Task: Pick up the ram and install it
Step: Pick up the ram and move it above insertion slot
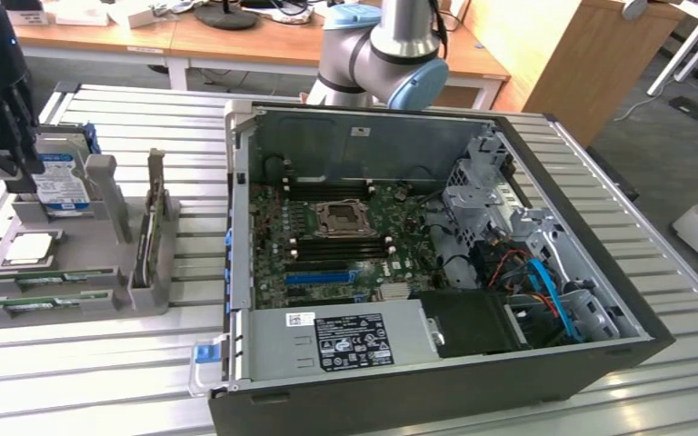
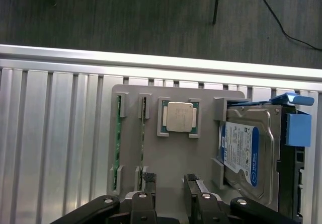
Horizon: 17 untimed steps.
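Note:
Two ram sticks stand on edge in slots of the grey holder tray. They are thin green strips, one beside the other; in the exterior view they lie at the tray's near end. My gripper hangs above the tray, open, its black fingers apart with nothing between them. In the exterior view the gripper is at the far left, over the hard drive end of the tray, apart from the ram.
The tray also holds a silver processor chip and a hard drive with a blue-white label. An open computer case lies on the slatted table to the exterior view's right, its motherboard exposed. The arm's base stands behind it.

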### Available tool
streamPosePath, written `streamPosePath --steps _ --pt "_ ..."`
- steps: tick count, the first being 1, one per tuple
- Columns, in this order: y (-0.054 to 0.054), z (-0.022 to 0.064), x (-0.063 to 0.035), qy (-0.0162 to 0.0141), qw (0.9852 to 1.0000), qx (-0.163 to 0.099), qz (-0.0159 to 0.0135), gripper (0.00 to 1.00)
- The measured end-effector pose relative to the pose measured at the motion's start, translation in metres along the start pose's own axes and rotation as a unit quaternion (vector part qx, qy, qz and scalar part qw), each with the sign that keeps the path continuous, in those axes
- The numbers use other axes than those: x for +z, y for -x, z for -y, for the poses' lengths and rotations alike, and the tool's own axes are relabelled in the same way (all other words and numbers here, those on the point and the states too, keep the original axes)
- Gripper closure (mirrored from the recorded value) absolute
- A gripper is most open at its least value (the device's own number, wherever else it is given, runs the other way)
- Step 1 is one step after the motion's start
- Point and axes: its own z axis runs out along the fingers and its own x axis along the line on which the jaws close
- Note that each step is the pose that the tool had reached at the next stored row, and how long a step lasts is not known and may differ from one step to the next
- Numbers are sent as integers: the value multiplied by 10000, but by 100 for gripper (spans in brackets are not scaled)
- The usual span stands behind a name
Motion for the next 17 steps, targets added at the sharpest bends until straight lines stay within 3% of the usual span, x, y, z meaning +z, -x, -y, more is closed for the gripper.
streamPosePath --steps 17 --pt "-3 5 141 0 10000 0 -1 64"
